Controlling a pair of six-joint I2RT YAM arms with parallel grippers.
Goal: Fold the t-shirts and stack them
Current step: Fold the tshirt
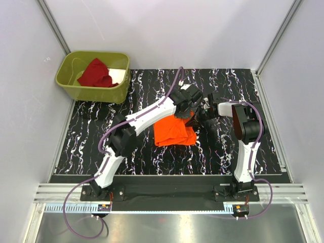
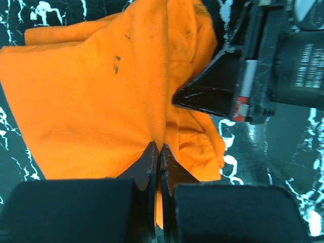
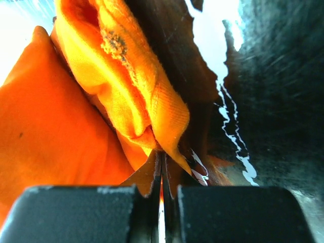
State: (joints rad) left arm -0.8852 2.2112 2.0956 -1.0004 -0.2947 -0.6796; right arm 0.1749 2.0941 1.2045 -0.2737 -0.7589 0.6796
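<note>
Bright orange cloth t-shirt [image 1: 173,132] lies crumpled mid-way across my black white-veined desk [image 1: 101,152]; I have left jaws and right jaws each pinched tight on its far edge.

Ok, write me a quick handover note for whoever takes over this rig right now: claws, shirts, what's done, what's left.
Left claw: shut, pinching the orange t-shirt.
Right claw: shut on the same shirt, close beside the left one.
Orange t-shirt: bunched mid-table, not a neat fold yet.
Dark red t-shirt: crumpled in the green bin, far left corner.
Done: nothing folded flat, nothing stacked.
Left: finish folding the orange one, fetch and fold the red one, stack them.
</note>
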